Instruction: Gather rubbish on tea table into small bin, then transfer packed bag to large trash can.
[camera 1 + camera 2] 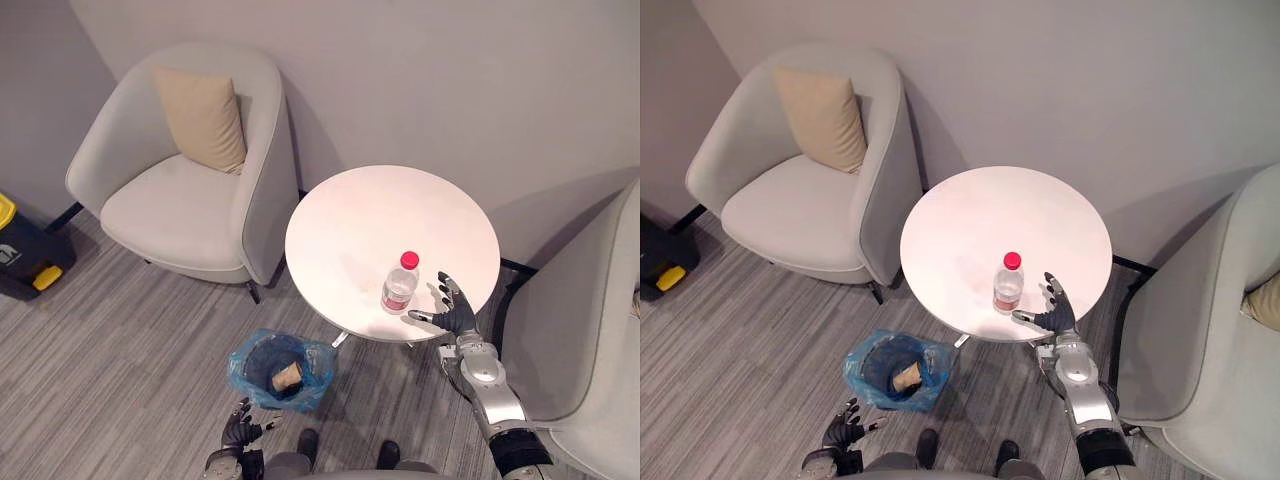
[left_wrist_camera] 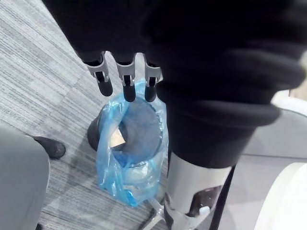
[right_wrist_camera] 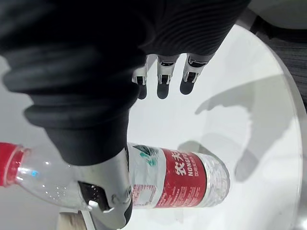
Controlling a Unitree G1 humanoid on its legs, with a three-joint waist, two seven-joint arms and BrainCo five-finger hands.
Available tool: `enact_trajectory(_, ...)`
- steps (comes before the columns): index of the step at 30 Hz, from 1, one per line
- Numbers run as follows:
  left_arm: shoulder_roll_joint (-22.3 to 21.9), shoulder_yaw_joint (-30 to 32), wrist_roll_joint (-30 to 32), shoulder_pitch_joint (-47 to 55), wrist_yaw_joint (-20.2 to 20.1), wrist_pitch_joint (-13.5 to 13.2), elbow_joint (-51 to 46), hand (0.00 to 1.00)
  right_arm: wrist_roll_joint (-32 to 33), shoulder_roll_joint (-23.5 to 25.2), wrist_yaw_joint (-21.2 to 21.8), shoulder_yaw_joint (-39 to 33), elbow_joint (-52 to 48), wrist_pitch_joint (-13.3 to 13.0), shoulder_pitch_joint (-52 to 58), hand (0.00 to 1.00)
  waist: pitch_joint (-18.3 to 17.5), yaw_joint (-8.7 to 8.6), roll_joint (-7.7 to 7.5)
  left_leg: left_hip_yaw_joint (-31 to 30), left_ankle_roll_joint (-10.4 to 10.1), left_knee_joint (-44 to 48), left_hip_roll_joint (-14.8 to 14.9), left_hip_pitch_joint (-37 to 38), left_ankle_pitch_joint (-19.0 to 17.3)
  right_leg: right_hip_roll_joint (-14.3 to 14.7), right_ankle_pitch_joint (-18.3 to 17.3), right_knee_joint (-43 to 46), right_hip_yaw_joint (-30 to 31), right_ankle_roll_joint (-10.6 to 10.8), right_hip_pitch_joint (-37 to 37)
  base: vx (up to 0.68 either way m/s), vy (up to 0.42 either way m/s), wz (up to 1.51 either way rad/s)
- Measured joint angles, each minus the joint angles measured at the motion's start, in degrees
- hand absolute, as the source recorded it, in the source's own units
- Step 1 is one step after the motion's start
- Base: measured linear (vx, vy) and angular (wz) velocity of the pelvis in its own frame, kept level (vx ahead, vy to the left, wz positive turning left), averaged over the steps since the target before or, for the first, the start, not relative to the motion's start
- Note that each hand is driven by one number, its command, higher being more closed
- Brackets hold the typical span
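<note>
The right hand [image 1: 1050, 314], fingers spread, is at the white round surface's [image 1: 970, 215] near edge. A red-capped bottle [image 1: 1008, 285] stands upright just beside its thumb, on the hand's left side.

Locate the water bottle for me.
In the eye views, the water bottle stands upright on the round white table, near its front edge, just left of the open right hand.
</note>
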Motion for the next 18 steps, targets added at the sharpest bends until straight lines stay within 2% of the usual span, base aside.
enact_trajectory(10, 0.0, -0.1, 0.0, 0.4, 0.1, -0.5, 0.0, 0.0, 0.0, -0.4, -0.1, 2.2, 2.0, 0.0, -3.2, 0.0, 0.1, 0.16, 0.05, -2.8, -0.4, -0.1, -0.2, -2.3, 1.2, -0.2, -0.1, 0.1, -2.8, 0.0, -1.0, -0.03, -0.004, 0.15)
enact_trajectory(17, 0.0, -0.3, -0.1, -0.1, 0.1, -0.7, 0.0, 0.0, 0.1, -0.5, -0.5, 2.2, 4.7, 0.0, -7.4, 0.0, 2.1, 0.57, 0.55, -3.4, -0.6, -0.1, -0.2, -4.3, 2.0, -0.3, -0.1, 1.1, -3.2, -0.1, -3.2, -0.04, 0.002, 0.04)
enact_trajectory(18, 0.0, -0.4, -0.1, -0.2, 0.1, -0.7, 0.0, 0.0, 0.2, -0.5, -0.9, 2.2, 4.8, 0.0, -7.7, 1.0, 2.3, 0.75, 0.59, -3.7, -0.6, -0.1, -0.2, -4.6, 2.1, -0.3, -0.1, 1.1, -3.5, -0.1, -3.4, -0.02, -0.003, 0.11)
